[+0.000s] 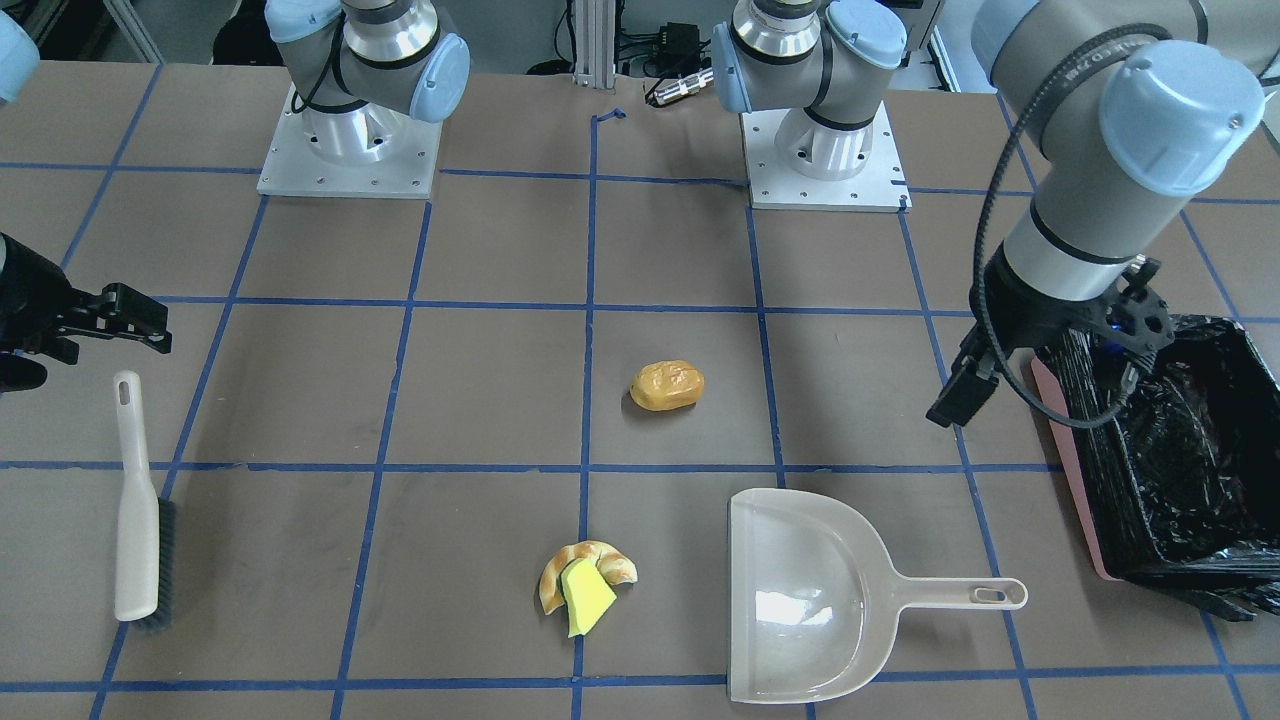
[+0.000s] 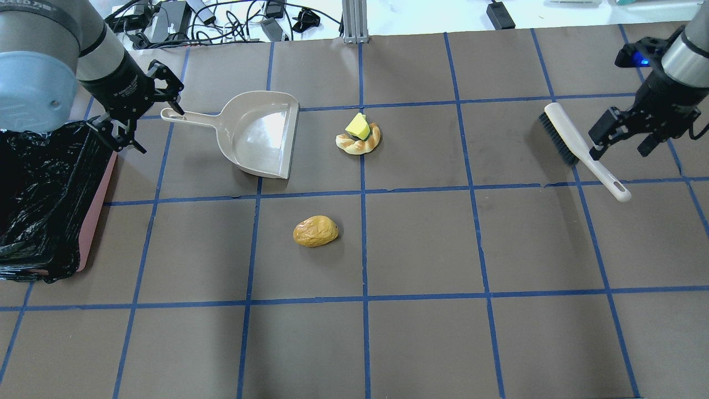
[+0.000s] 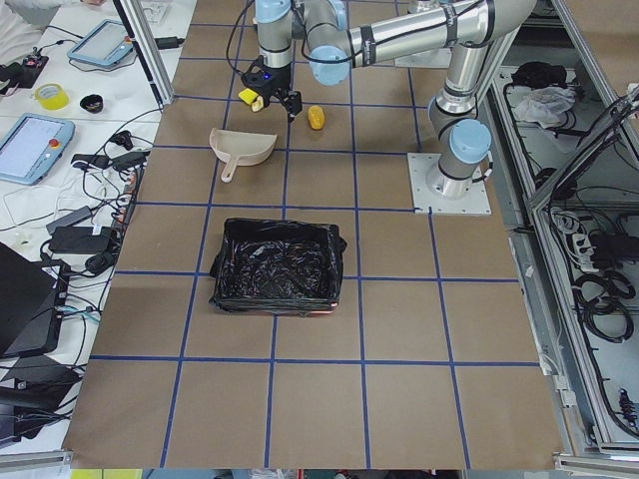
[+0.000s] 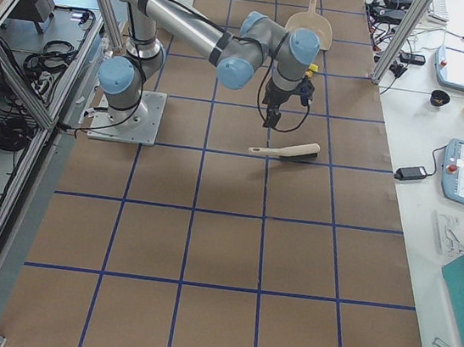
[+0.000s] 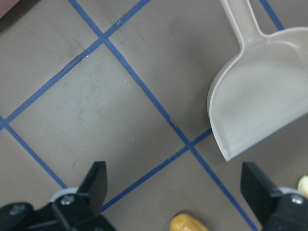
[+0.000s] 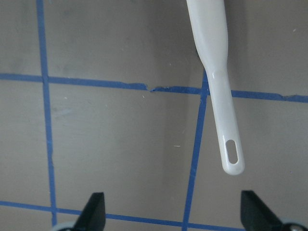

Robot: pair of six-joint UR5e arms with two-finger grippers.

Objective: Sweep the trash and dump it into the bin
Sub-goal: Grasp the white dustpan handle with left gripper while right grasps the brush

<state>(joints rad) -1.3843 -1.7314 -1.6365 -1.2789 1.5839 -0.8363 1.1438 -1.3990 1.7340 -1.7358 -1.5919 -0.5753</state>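
Note:
The trash lies mid-table: a golden-brown potato-like lump (image 2: 316,231) (image 1: 667,386), and a tan croissant piece (image 2: 360,146) (image 1: 552,588) with the yellow sponge wedge (image 2: 358,127) (image 1: 586,598) resting on it. The black-lined pink bin (image 2: 97,215) (image 1: 1070,480) stands at the robot's left. My left gripper (image 2: 158,127) (image 5: 175,192) is open and empty, hovering between the bin and the dustpan's handle. My right gripper (image 2: 621,139) (image 6: 173,211) (image 1: 150,320) is open and empty, hovering just beside the brush handle.
The beige dustpan (image 2: 260,133) (image 1: 800,600) (image 5: 264,96) lies flat, mouth toward the croissant. The white-handled brush (image 2: 581,147) (image 1: 135,510) (image 6: 216,72) lies on the table at the robot's right. Blue tape lines grid the brown tabletop.

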